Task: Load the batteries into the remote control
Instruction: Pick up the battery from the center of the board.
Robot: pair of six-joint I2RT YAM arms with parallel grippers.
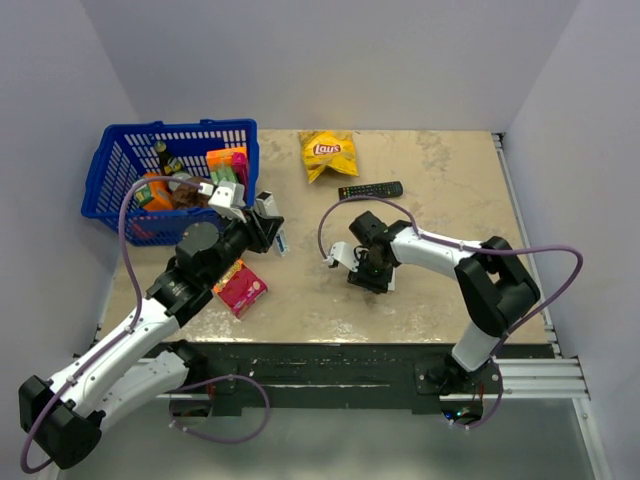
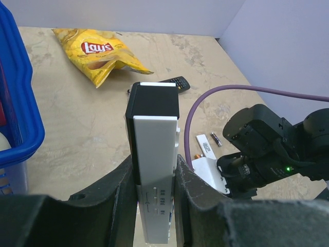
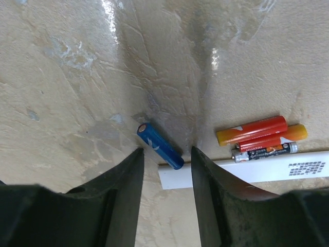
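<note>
Right of the blue basket (image 1: pixel 180 127) on the worktop (image 1: pixel 440 190), the left gripper (image 2: pixel 154 170) has its jaws pinching the white remote (image 2: pixel 154 139) just beside the basket. Farther from the basket, the right gripper (image 3: pixel 166 152) has its jaws spread around a blue battery (image 3: pixel 159 145). Red and orange batteries (image 3: pixel 252 131) lie beyond, beside a white strip (image 3: pixel 247 172).

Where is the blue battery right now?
In the right wrist view, the blue battery lies on the table between the fingers of the right gripper, beside the white strip's end, red and orange batteries to its right.
</note>
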